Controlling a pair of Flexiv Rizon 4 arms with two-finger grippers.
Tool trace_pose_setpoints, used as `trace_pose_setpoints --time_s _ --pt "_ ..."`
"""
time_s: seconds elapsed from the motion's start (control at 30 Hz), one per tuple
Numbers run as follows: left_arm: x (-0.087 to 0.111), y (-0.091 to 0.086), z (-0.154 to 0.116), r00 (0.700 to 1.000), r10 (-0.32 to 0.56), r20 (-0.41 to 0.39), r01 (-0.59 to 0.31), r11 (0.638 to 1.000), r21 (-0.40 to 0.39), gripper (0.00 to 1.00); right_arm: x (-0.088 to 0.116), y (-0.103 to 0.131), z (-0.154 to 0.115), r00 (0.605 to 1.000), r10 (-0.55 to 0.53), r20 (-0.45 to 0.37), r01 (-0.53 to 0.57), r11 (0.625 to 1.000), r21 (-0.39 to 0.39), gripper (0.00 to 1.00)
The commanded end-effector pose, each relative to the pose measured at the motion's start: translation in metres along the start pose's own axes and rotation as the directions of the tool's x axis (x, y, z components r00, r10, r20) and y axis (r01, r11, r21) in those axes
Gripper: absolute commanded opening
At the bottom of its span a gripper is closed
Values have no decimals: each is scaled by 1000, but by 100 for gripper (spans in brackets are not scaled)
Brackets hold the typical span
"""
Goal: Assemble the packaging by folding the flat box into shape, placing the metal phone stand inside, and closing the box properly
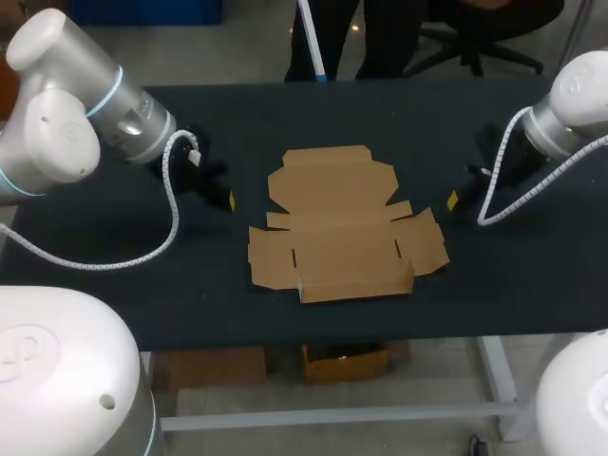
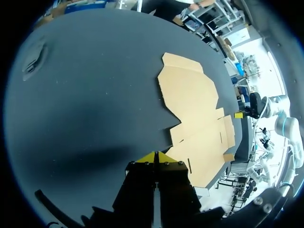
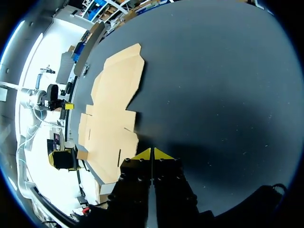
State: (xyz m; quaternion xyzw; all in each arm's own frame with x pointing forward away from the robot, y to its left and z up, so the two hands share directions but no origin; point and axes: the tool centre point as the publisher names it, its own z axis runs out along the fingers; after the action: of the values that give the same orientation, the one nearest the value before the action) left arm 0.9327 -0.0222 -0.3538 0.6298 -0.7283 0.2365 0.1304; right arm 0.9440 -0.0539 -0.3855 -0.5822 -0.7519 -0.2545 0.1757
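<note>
cardboard makes up the one task thing in view: a brown, die-cut flat box blank [image 1: 342,228] lying unfolded in the middle of the dark matte table [image 1: 142,285]. its flaps and tabs are spread out, the scalloped lid panel is toward the far edge, and the wider part with side wings is toward the near edge. the strip along its near edge seems to sit slightly off the table, with a thin shadow under it.

the left gripper [image 1: 231,199] is just beside the blank's left side, low over the table and not touching the cardboard. the right gripper [image 1: 452,200] is just beside the blank's right side, also apart from it. the two sit roughly level with each other, with the blank between them.

in the left wrist view the two yellow tips are pressed together with nothing between them, and the blank lies ahead and to one side. the right wrist view shows the same: tips meeting, jaws closed on nothing, bare table under them and the cardboard alongside.
</note>
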Motion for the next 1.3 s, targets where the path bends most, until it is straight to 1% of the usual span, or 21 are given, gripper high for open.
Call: trace_pose_setpoints --time_s 0.03,0.4,0.57,0.87,1.0,1.13,1.3 --pt "0 -3 14 1000 2 -5 -2 1000 13 0 -1 7 4 999 -25 -28 25 1000 2 0" --pt "0 -8 32 1000 -17 11 17 999 28 0 6 21 22 997 -53 -52 54 998 22 0" --pt "-1 -9 37 1000 -21 0 21 999 32 0 10 22 26 998 -49 -43 50 998 27 0" --pt "-4 -11 46 999 -37 -13 37 999 25 0 12 21 39 997 -49 -62 51 998 23 0" --pt "-6 -11 47 999 -46 -20 46 998 31 0 16 23 46 998 -18 -58 19 1000 18 0" --pt "-8 -10 49 998 -50 -23 51 998 36 0 15 24 50 997 8 -75 -7 1000 13 0" --pt "-10 -8 46 998 -52 -27 53 998 45 0 15 24 45 997 38 -73 -38 999 1 0"
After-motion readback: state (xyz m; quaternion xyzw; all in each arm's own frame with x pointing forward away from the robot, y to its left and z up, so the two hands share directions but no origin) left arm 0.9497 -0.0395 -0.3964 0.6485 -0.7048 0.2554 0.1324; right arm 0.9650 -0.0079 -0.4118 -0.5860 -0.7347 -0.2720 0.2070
